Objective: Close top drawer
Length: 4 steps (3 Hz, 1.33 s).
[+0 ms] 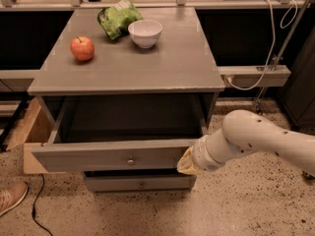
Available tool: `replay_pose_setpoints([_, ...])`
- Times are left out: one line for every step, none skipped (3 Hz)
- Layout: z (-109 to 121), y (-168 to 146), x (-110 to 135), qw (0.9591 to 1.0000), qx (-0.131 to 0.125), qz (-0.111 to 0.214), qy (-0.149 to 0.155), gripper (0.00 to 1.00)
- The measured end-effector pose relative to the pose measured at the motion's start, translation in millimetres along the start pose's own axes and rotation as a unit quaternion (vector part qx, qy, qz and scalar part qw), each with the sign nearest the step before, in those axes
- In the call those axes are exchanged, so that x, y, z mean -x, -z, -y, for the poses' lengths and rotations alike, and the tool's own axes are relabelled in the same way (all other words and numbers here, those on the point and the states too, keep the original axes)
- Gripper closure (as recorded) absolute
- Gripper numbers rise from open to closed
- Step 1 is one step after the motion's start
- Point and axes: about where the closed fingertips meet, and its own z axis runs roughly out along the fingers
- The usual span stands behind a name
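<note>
I am at the pushing step. The top drawer (98, 156) stands pulled well out of the desk (157, 68), its deep box open to view and its front hanging forward above the lower drawer (140, 183). My hand (186, 162) is low at the right end of that front, on its outer face, to the right of the knob (130, 161) — touching the wood or just short of it, as far as I can judge. How far open the hand is I cannot tell, and I see nothing gripped in it.

What comes next, I think, is a straight, steady push back toward the desk, in line with the runners. Since I bear on one end and not the middle, the drawer may skew and bind — so I should keep the force square, or shift nearer the knob. I should ease off as the front comes flush, so the apple (82, 48) and bowl (145, 32) on top are not jolted.
</note>
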Motion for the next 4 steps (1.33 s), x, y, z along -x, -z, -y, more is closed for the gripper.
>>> replay_pose_setpoints([16,-3,4,0.9998,-0.017,0.001,0.014,1.00])
replay_pose_setpoints([23,-7,6,0.9996,-0.021,0.002,0.018,1.00])
replay_pose_setpoints([44,-18,12,0.9989,-0.041,0.008,0.020,1.00])
replay_pose_setpoints([44,-18,13,0.9989,-0.042,0.008,0.020,1.00])
